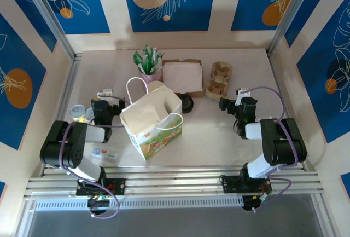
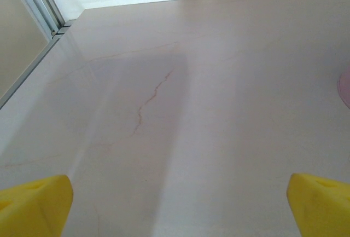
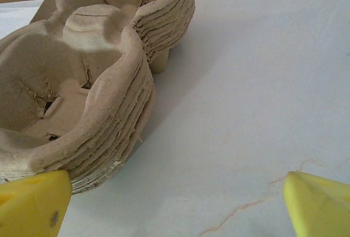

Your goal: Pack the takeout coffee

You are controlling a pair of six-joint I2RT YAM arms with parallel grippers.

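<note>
Takeout coffee [image 1: 187, 103] is my target. Both end effectors gape wide and carry nothing: the left end effector [image 2: 180, 209] over bare surface [image 2: 229, 73], the right end effector [image 3: 178, 204] facing the pulp carriers [image 3: 82, 84]. Between the end effectors stands the open paper bag [image 1: 150, 119]. Just right of it, in front of the cardboard box [image 1: 183, 77], is what I take for the coffee, a dark round lid; I cannot make out its green wall. I'd swing the right one left, grip below the lid, keep it upright, clear the bag's rim and lower gently. Count: one bag, one coffee, one box, one carrier stack, and farthest, one pink pot [image 1: 150, 74].
</note>
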